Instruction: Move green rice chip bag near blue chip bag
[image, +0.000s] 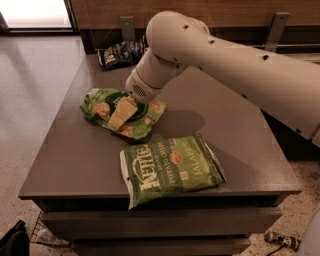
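Note:
The green rice chip bag (102, 108) lies crumpled on the left middle of the grey table (65, 160). My gripper (121, 114) is down on the middle of that bag, its pale fingers (119, 116) pressed into it. The blue chip bag (119, 53) lies at the far edge of the table, behind my arm, well apart from the green rice chip bag. My white arm (230, 65) reaches in from the right and hides part of the far table.
A larger green Kettle jalapeño potato chip bag (170, 167) lies near the table's front edge, just in front of the rice chip bag. The floor (35, 85) drops off to the left. A wooden wall with metal brackets (127, 26) runs behind the table.

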